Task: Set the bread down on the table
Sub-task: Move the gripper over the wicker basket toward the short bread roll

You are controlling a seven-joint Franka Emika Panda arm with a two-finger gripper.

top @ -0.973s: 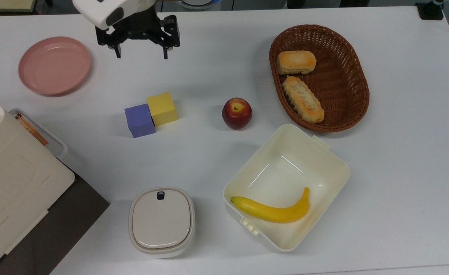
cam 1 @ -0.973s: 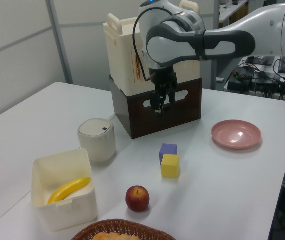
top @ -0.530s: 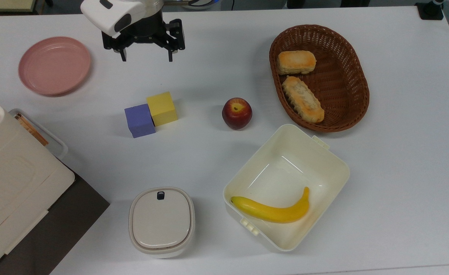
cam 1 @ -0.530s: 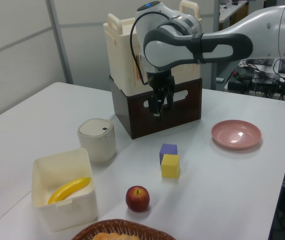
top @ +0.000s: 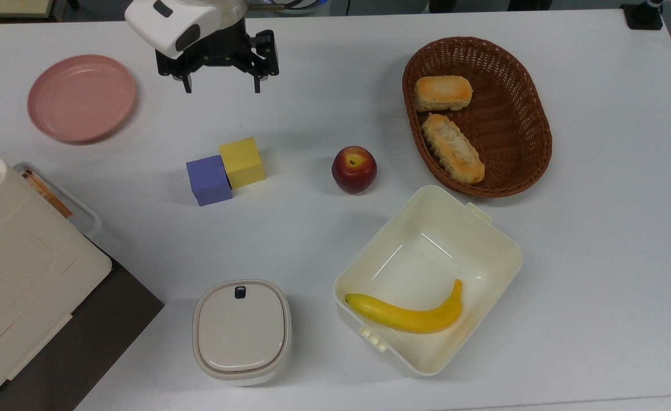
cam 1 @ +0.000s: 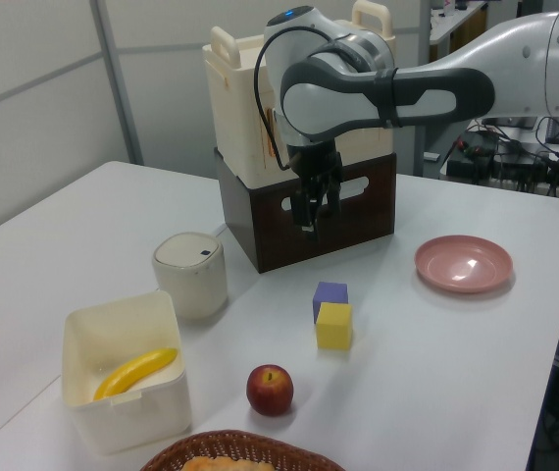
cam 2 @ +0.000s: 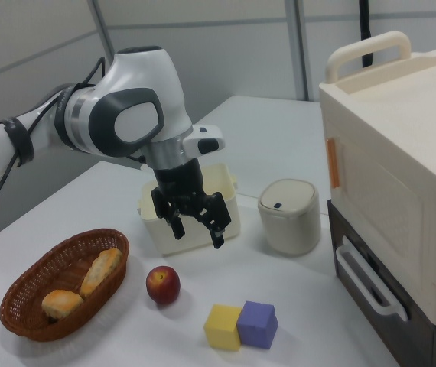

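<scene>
High above the large white table (top: 598, 257), my open black two-finger gripper (top: 221, 88) hovers near the pink plate, far from the brown wicker basket (top: 526, 165) and the short golden-topped bread (top: 443, 93).

1. Pale grey panelled walls (cam 1: 34, 88) with vertical metal strips stand behind the scene.
2. A cluttered desk with cables (cam 1: 500, 157) sits at the left view's right.
3. Lighting is even, soft.
</scene>
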